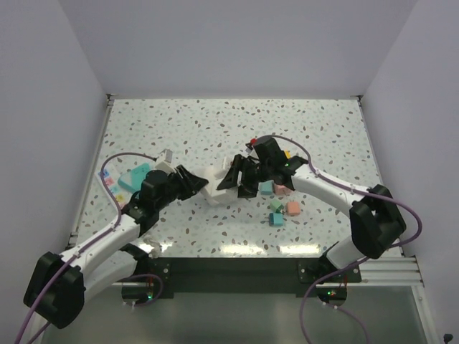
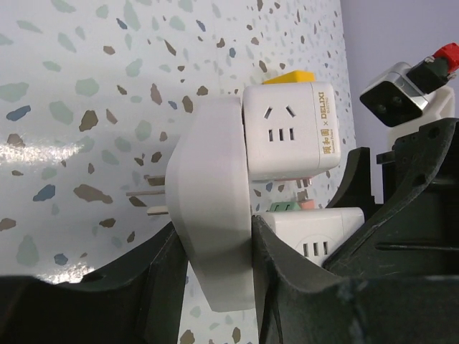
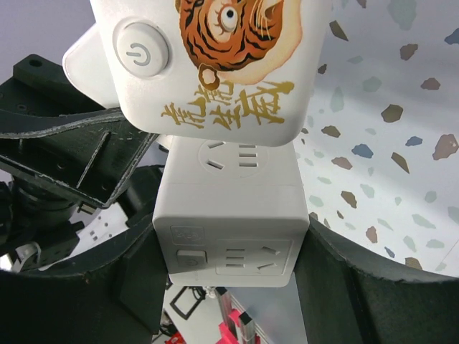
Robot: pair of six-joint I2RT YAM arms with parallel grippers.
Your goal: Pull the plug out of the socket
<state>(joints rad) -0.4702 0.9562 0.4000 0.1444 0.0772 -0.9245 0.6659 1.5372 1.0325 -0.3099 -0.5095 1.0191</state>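
Observation:
My left gripper (image 1: 199, 188) (image 2: 215, 238) is shut on the white plug (image 1: 214, 192) (image 2: 214, 208), gripping its flat sides. The plug's metal prongs (image 2: 147, 202) stick out bare, in no socket. In the right wrist view another white block shows a tiger picture and a power button. My right gripper (image 1: 233, 180) (image 3: 231, 244) is shut on the white socket cube (image 1: 228, 179) (image 3: 229, 215) just beside the plug. The left wrist view shows two white socket faces, one printed DELIXI (image 2: 290, 132) and one lower (image 2: 315, 240). I cannot tell there which is held.
Small coloured cubes lie under the right arm: teal (image 1: 266, 188), pink (image 1: 292, 208) and green (image 1: 275, 218). A teal block (image 1: 133, 178) and small cards lie at the left edge. White walls enclose the speckled table (image 1: 237, 122).

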